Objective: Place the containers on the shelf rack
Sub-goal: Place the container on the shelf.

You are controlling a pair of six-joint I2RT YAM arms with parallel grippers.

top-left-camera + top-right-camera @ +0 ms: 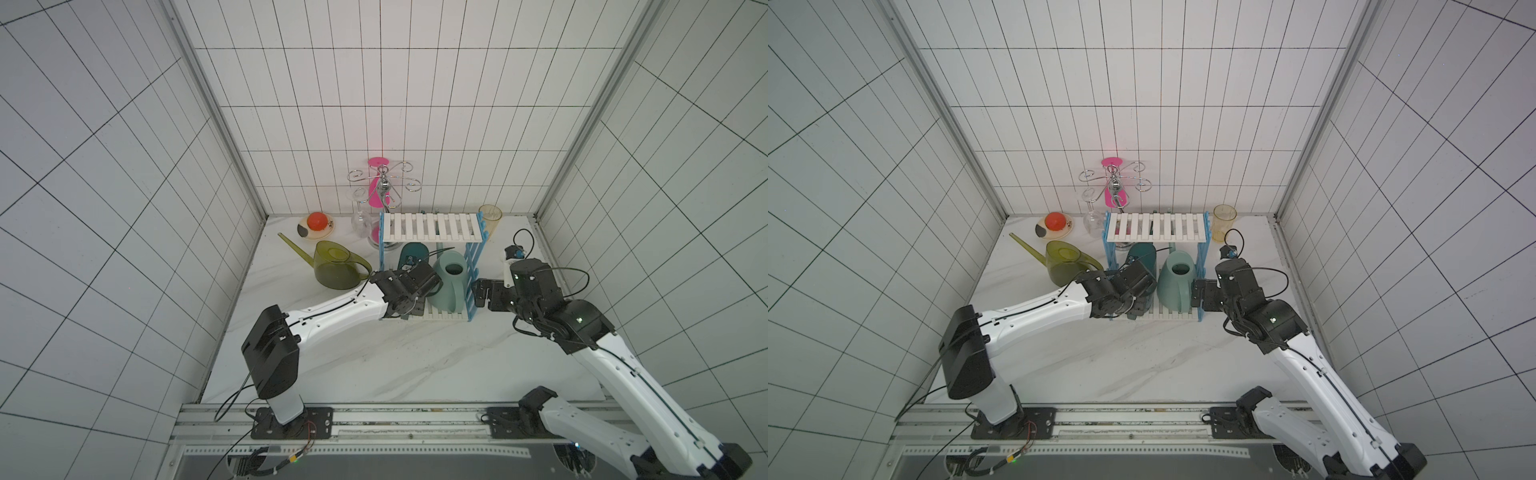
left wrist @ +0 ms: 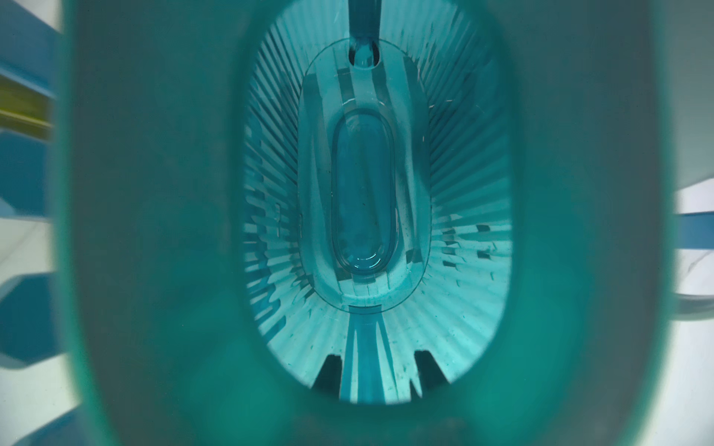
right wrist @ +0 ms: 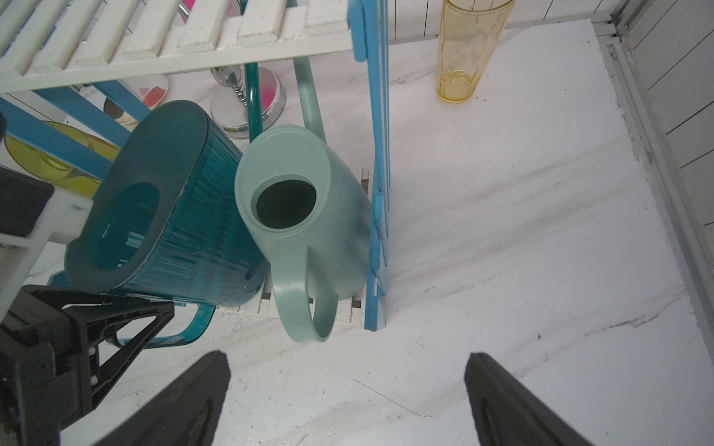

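Leaning on the lower tier of the two-tier shelf rack (image 1: 432, 227) (image 1: 1156, 227) (image 3: 376, 154), which has white slatted shelves between light blue ladder-like side frames, the dark teal translucent plastic watering can (image 1: 413, 253) (image 1: 1142, 253) (image 2: 154, 231) (image 3: 174, 216) is tipped rather than upright. Its oval mouth is turned toward the left arm. Fine vertical ribs cover its wall, and the left wrist view looks straight down the mouth to a smooth oval base.

Just beside it, next to the right side frame, stands the pale mint green opaque watering can (image 1: 449, 286) (image 1: 1177, 282) (image 3: 309, 231). It is smooth-skinned, with a round filling hole and a thick loop handle hanging past the shelf's front edge. Both long spouts run back under the upper shelf.

The translucent olive-yellow watering can (image 1: 332, 268) (image 1: 1065, 266) (image 3: 50, 162) sits on the white marbled worktop (image 1: 395, 365) left of the rack, its spout aimed at the back left corner.

The left gripper (image 1: 409, 309) (image 1: 1133, 309) (image 3: 127, 320) is at the teal can's loop handle. Its black fingers (image 2: 328, 372) show through the plastic close on either side of the handle; whether they pinch it I cannot tell. The right gripper (image 1: 482, 293) (image 1: 1202, 293) (image 3: 347, 386) stands wide and empty just beside the rack's right frame.

Behind the rack, a chrome curly-armed glass holder (image 1: 384, 183) carries a pink glass (image 1: 376, 197) and a clear wine glass (image 1: 360, 220). A plate with an orange-red ball (image 1: 317, 226) lies in the back left corner. A yellowish clear tumbler (image 1: 490, 218) (image 3: 469, 50) stands toward the back right corner.
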